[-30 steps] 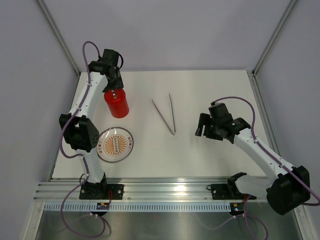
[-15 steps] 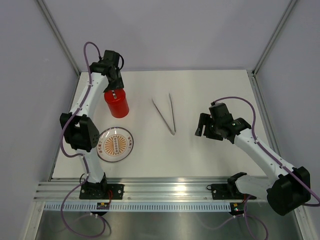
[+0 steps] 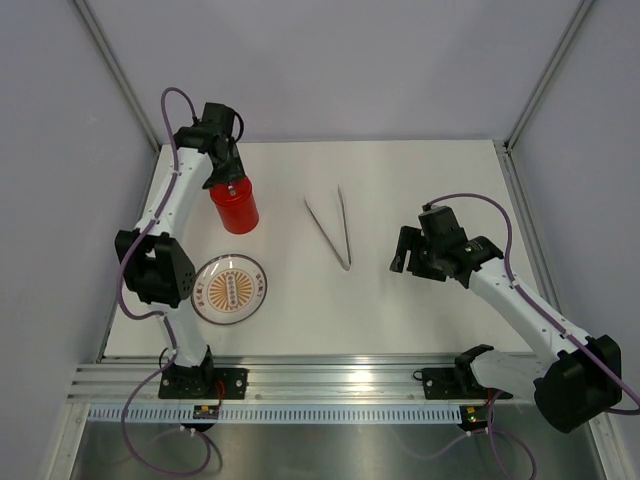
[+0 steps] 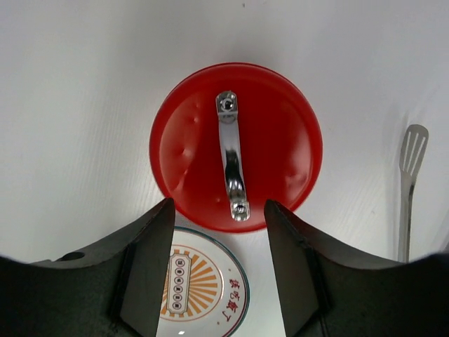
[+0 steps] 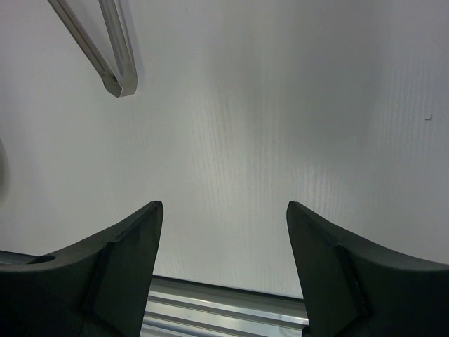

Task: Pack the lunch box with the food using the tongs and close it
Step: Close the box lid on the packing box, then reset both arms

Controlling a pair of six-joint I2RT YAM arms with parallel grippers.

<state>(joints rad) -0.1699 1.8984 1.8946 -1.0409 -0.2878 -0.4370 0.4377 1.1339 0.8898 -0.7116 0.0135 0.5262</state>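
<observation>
Over the table (image 3: 420,180), left fingers (image 4: 147,274) edged back, open and empty like right fingers (image 5: 123,267).

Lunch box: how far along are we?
Done: plate bare of food, lid on the lunch box, tongs lying free on the table. In hand: nothing; left hand open above the lid, right hand open near the tongs. Left: perhaps only backing off; lid seating unclear.

Plate (image 4: 210,242) rim characters: illegible

table (image 3: 430,180): white, matte | walls (image 3: 340,60): pale grey | posts (image 3: 545,75): aluminium | rail (image 3: 340,375): slotted aluminium, near edge
</observation>
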